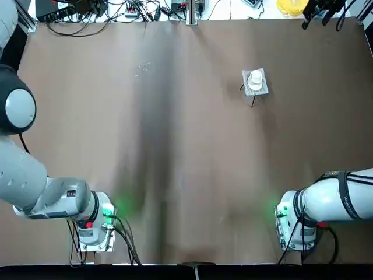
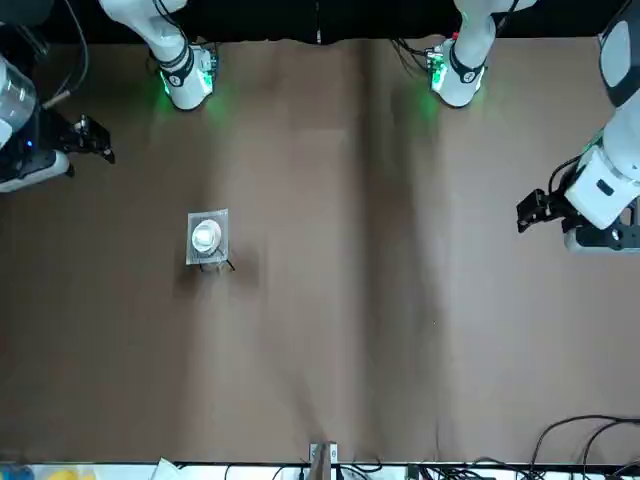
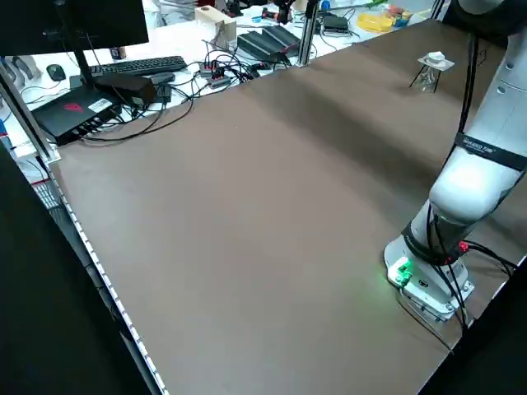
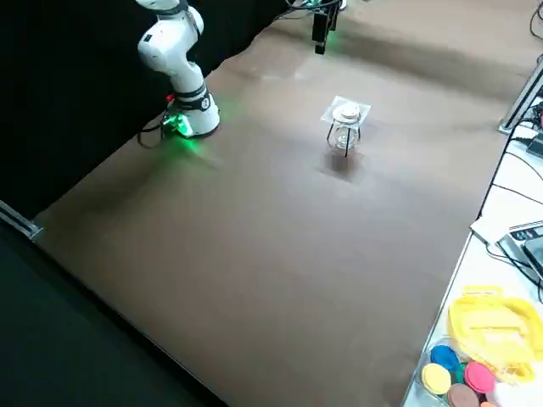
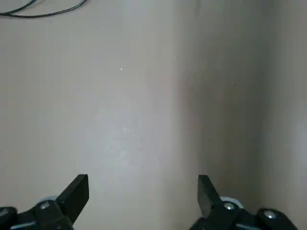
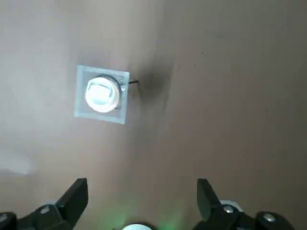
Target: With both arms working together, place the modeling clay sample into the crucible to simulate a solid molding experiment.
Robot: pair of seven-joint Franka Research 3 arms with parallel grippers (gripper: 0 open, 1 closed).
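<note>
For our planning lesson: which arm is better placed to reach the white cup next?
Probably the right: the right tool is nearer the cup, and its wrist view shows it; the left tool hangs farther off.

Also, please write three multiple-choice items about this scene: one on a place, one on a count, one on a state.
1. Where is the crucible?
A) on the square pad
B) beside the keyboard
C) between the left gripper's fingers

2. How many robot arms are there?
A) one
B) two
C) three

3. How do the right gripper's fingers stand?
A) closed together
B) clamped on the pad
C) apart, holding nothing

1 A: the right wrist view shows it on the pad.
2 B: the top view shows one arm at the left, another at the right.
3 C: the right wrist view shows a wide gap between them.
</note>
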